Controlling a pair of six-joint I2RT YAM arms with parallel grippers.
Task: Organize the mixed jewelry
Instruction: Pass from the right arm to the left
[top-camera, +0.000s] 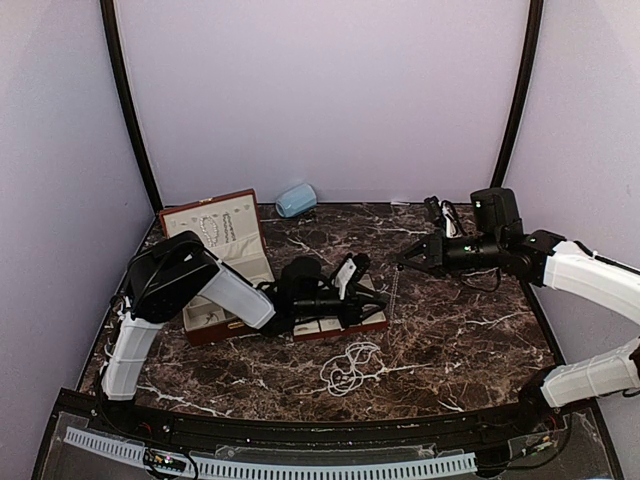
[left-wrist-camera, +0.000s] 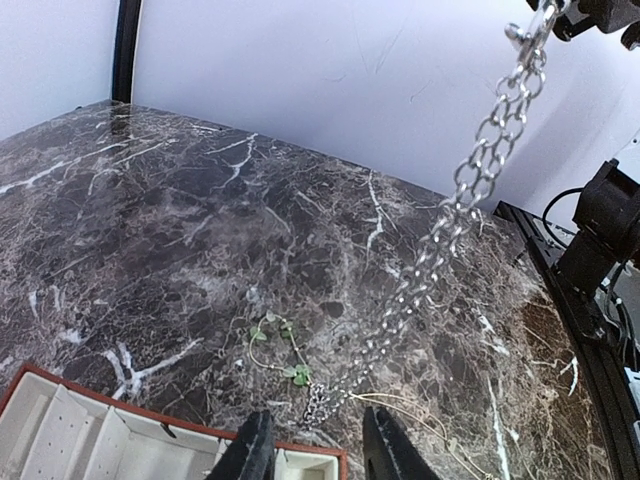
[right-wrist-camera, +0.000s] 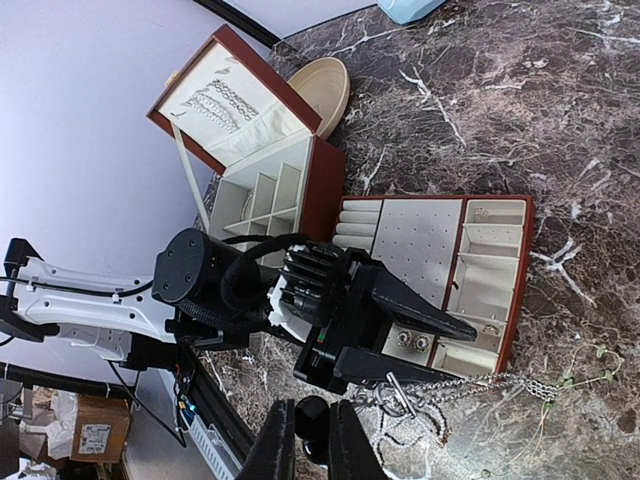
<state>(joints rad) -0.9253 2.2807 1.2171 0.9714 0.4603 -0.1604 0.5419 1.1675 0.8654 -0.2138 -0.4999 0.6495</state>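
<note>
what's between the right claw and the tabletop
A silver link chain stretches from the right claw down to the marble tabletop, clearest in the left wrist view.

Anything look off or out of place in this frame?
Silver chain hangs slanted from the right gripper down to the table. Its lower end meets a thin green-leaf necklace and is possibly snagged. Pearl strands sit in a loose tangled heap on the table, outside the case.

One chain (left-wrist-camera: 470, 190), one case (right-wrist-camera: 325, 190), one tray (right-wrist-camera: 420, 240)
</note>
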